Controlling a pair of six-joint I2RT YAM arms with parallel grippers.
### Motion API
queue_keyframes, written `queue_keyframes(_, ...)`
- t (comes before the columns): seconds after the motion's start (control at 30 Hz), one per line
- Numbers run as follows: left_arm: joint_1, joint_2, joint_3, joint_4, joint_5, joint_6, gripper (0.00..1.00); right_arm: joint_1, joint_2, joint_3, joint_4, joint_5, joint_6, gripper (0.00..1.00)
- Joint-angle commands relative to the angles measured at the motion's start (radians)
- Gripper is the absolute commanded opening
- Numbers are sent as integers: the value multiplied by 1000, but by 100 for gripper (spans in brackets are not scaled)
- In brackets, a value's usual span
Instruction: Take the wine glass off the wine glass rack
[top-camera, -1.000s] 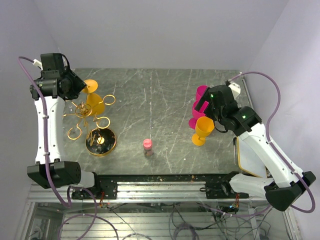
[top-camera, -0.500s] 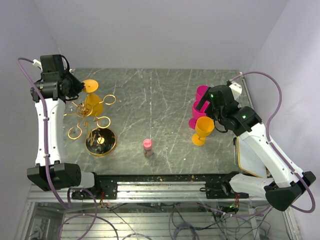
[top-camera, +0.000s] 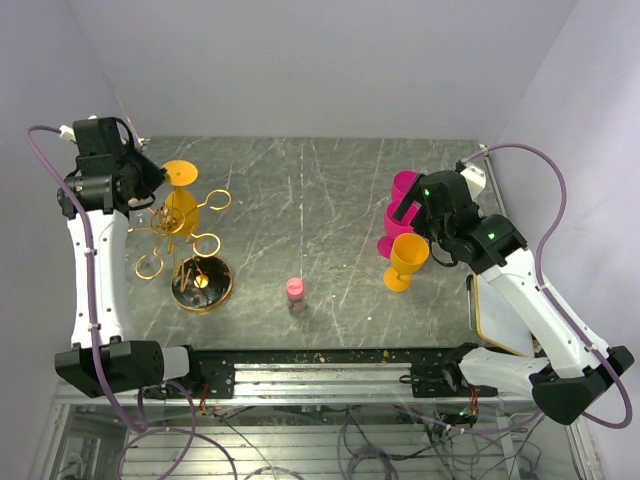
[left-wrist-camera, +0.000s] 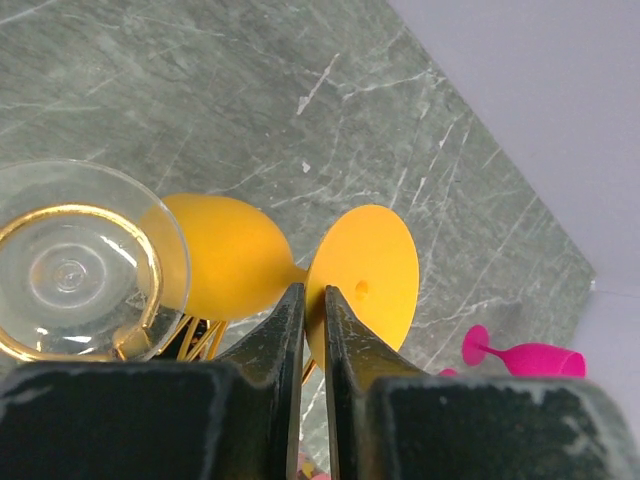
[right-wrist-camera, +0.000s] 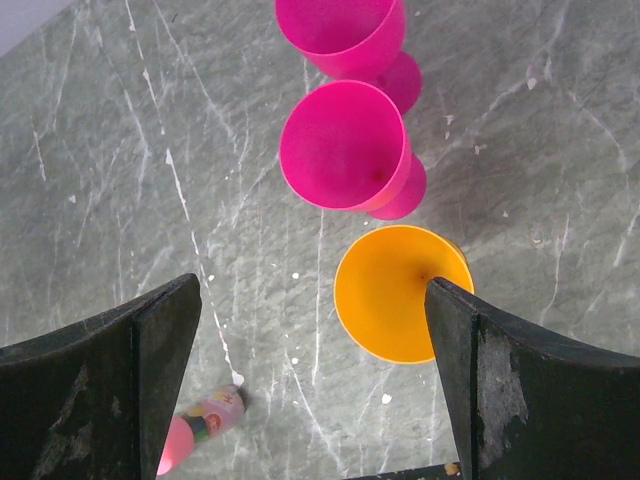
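While the left arm is reaching over the far left corner of the tabletop (top-camera: 320, 190), the left gripper (left-wrist-camera: 313, 295) is pinching the rim of the orange wine glass's round foot, its jaws drawn almost together. The wine glass is hanging upside down, with the foot pointing up and the bowl below the upper arms of the gold wire rack (top-camera: 185, 235). Whether the stem is resting in one of the rings cannot be told. The rack is standing close to the left edge on its round shiny base. In the left wrist view, just beside the orange bowl, one gold ring is circling a clear glass (left-wrist-camera: 70, 265). Near the right edge, the right gripper (right-wrist-camera: 312, 290) is hovering with its jaws spread wide, holding nothing. Below it, an orange cup (right-wrist-camera: 400, 290) is standing upright, with two pink cups (right-wrist-camera: 345, 145) just beyond it toward the far edge. A small bottle with a pink cap (top-camera: 296, 293) is sitting toward the middle of the near edge, well apart from both groups.
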Motion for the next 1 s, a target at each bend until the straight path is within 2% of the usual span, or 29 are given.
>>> queue_keyframes(0.0, 40, -48, -56, 37, 75, -31, 10, -3, -11, 24, 4, 6, 12, 93)
queue_keyframes(0.13, 58, -75, -102, 94, 119, -90, 7, -3, 3, 46, -4, 4, 12, 93)
queue_keyframes(0.33, 73, -112, -175, 180, 186, -168, 7, -3, -4, 54, -8, 27, 9, 93)
queue_keyframes(0.53, 84, -147, -205, 196, 178, -222, 7, -3, -8, 55, 9, 24, -10, 98)
queue_keyframes(0.8, 90, -224, -237, 183, 108, -312, 7, -3, 3, 44, 14, 17, -6, 99)
queue_keyframes(0.97, 95, -241, -262, 191, 130, -360, 7, -3, 8, 45, 13, 18, -6, 99)
